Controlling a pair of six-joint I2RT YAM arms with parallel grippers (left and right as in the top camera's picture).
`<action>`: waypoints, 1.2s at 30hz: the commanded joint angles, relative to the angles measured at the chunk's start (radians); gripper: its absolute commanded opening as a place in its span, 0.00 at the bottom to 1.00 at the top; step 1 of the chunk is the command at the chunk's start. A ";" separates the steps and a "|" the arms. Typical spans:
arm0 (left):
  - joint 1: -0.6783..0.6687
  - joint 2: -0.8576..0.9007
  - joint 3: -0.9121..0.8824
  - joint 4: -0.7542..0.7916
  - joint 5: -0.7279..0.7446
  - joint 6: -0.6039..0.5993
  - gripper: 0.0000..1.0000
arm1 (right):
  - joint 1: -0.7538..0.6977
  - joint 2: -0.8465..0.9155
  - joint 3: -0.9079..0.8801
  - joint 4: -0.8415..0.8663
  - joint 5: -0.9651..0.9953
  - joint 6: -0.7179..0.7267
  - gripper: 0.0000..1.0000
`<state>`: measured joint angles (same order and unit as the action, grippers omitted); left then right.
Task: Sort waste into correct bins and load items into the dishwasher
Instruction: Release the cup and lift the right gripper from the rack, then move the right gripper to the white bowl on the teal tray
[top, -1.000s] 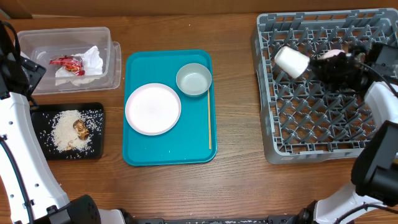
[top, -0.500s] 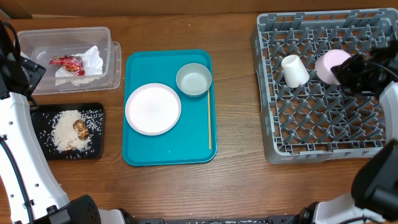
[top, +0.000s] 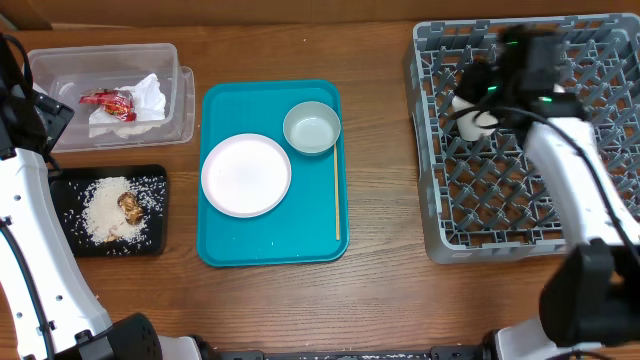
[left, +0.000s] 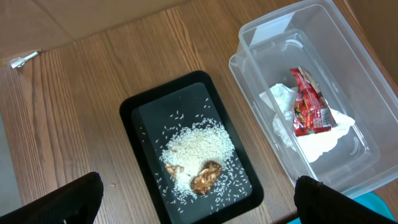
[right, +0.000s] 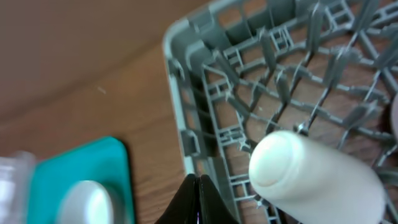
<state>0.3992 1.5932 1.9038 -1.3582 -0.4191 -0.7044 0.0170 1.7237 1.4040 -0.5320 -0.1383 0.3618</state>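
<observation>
Overhead, the right arm (top: 565, 175) is smeared by motion above the rack (top: 520, 215). The right gripper (top: 478, 82) is seen only as a dark blur at the rack's back left corner, so its state cannot be told from this view. The cup (top: 470, 124) is partly covered by that blur and lies among the pegs just beneath it. On the teal tray (top: 270, 235) the plate (top: 246, 175) and bowl (top: 312, 128) are set close together, and the stick (top: 336, 195) is laid along the tray's right side. The napkin (top: 148, 98) and wrapper (top: 108, 99) are held in the tub (top: 60, 65). Rice (top: 105, 210) and brown bits (top: 131, 206) are spread in the black tray (top: 65, 240). The left arm (top: 25, 200) is cut off by the frame's edge. From the left wrist, only two dark fingertips of the left gripper (left: 196, 190) are shown, at the bottom corners. They are spread wide with nothing grasped, the black tray lies between and beyond them, and the tub is just beside it. From the right wrist, the right gripper (right: 199, 199) is seen clenched, its tips pressed together on nothing. The cup (right: 311, 180) lies tilted in the rack just right of the tips, closed end toward the camera. Whether it is touched cannot be told. The teal tray and bowl are blurred and cut off at the lower left.
</observation>
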 joint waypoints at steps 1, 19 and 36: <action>0.000 0.004 -0.001 0.001 0.002 -0.014 1.00 | 0.023 0.076 0.008 0.008 0.217 -0.026 0.04; 0.000 0.004 -0.001 0.001 0.002 -0.014 1.00 | -0.036 0.098 0.015 -0.075 0.273 -0.014 0.04; 0.000 0.004 -0.001 0.001 0.002 -0.014 1.00 | 0.027 -0.116 0.220 -0.261 0.012 0.018 0.09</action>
<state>0.3992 1.5932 1.9038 -1.3582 -0.4191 -0.7044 0.0006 1.6653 1.5917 -0.8135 0.0654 0.3855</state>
